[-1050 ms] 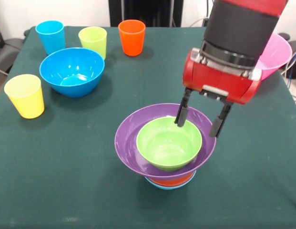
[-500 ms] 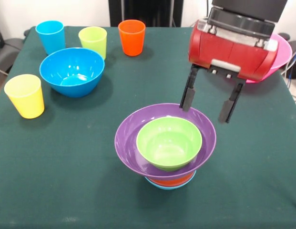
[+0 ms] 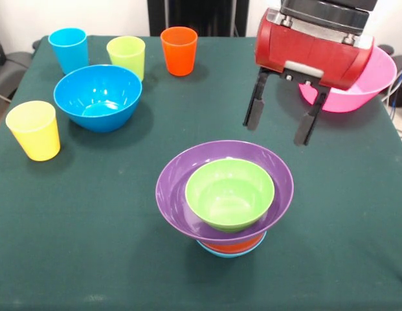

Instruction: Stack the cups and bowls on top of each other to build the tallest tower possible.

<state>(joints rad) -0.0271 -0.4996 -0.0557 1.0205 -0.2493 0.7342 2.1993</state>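
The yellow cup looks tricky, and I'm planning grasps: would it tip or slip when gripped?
The yellow cup is taller than wide and tapers to a narrow base, so a side push would probably tip it. It looks like thin, glossy plastic: likely light, possibly slippery. The gripper hangs open, well away.

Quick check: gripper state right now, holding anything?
Gripper: open, holding nothing, raised above the table behind the tower.
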